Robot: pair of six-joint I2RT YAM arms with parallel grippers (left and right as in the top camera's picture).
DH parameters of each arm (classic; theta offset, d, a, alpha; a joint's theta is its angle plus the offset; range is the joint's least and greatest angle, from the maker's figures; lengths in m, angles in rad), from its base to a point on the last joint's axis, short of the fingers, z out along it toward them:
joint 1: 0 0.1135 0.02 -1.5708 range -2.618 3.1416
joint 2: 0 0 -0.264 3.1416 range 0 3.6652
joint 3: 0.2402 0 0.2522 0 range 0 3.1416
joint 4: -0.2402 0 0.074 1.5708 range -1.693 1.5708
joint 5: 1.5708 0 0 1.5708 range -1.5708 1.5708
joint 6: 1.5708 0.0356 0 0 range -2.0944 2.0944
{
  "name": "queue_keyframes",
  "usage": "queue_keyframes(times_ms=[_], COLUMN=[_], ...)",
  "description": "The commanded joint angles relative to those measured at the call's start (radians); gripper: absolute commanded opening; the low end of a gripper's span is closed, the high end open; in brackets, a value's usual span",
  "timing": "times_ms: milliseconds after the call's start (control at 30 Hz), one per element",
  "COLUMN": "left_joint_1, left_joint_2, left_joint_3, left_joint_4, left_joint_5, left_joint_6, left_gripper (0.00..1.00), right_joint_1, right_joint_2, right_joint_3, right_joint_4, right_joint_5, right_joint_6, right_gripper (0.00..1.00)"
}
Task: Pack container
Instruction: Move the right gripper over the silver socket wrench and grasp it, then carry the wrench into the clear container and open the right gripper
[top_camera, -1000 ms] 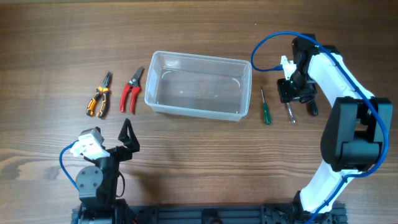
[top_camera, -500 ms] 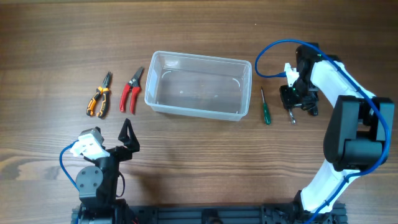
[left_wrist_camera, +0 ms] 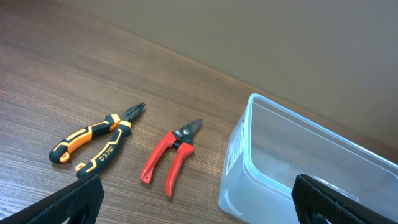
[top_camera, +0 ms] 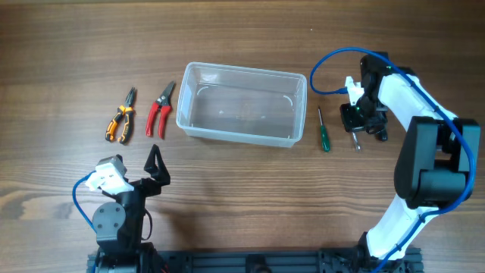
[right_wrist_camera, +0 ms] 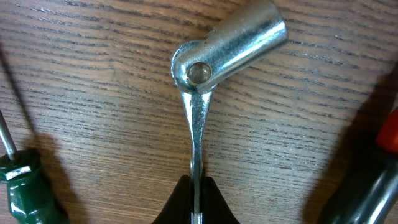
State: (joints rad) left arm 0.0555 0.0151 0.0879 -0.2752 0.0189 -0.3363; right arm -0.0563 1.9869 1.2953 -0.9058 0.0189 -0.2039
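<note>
Right tool (right_wrist_camera: pixel 196 190) is pinched shut on the thin shank of a swivel-head socket wrench (right_wrist_camera: pixel 230 46) lying on the worktop (top_camera: pixel 242 197) — seemingly to carry it to the container (top_camera: pixel 184 114), empty mid-worktop, just past the green screwdriver (top_camera: pixel 323 136). Left tool (top_camera: pixel 158 171) rests spread open near its base — pliers (top_camera: pixel 120 120) and cutters (top_camera: pixel 159 112) untouched

Container (top_camera: pixel 242 70): clear, translucent rectangular plastic bin with rounded corners and a rimmed edge. It stands upright and open-topped near the middle of the wooden table (top_camera: pixel 76 45), long sides running left to right, with the grain visible through its floor.
</note>
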Motion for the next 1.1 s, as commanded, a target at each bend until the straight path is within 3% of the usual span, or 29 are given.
queue_keyframes(times_ms=[0,100,167,200,267,600,700,933,1067], left_joint_1=[0.008,0.008,0.008,0.008,0.008,0.008,0.008,0.008,0.008], left_joint_2=[-0.005,-0.005,-0.005,-0.005,-0.005,-0.005,-0.005,-0.005,-0.005], left_joint_3=[-0.003,-0.003,-0.003,-0.003,-0.003,-0.003,-0.003,-0.003,-0.003], left_joint_4=[0.003,0.003,0.003,0.003,0.003,0.003,0.003,0.003,0.003], left_joint_5=[-0.01,-0.01,-0.01,-0.01,-0.01,-0.01,-0.01,-0.01,-0.01], left_joint_6=[-0.012,-0.012,-0.012,-0.012,-0.012,-0.012,-0.012,-0.012,-0.012], left_gripper=[1.0,1.0,1.0,1.0,1.0,1.0,1.0,1.0,1.0], right_joint_1=[-0.003,-0.003,-0.003,-0.003,-0.003,-0.003,-0.003,-0.003,-0.003], right_joint_2=[0.003,0.003,0.003,0.003,0.003,0.003,0.003,-0.008,-0.069], right_joint_3=[-0.013,-0.013,-0.013,-0.013,-0.013,-0.044,-0.045,-0.032,0.077], right_joint_4=[0.006,0.008,0.013,0.014,0.016,0.047,0.051,0.036,-0.023], right_joint_5=[-0.02,-0.02,-0.019,-0.019,-0.019,-0.019,-0.019,-0.02,-0.02], right_joint_6=[0.015,0.021,0.021,0.021,0.021,0.021,0.021,0.024,0.019], right_gripper=[0.31,0.43,0.45,0.44,0.29,0.31,0.04,0.04,0.04])
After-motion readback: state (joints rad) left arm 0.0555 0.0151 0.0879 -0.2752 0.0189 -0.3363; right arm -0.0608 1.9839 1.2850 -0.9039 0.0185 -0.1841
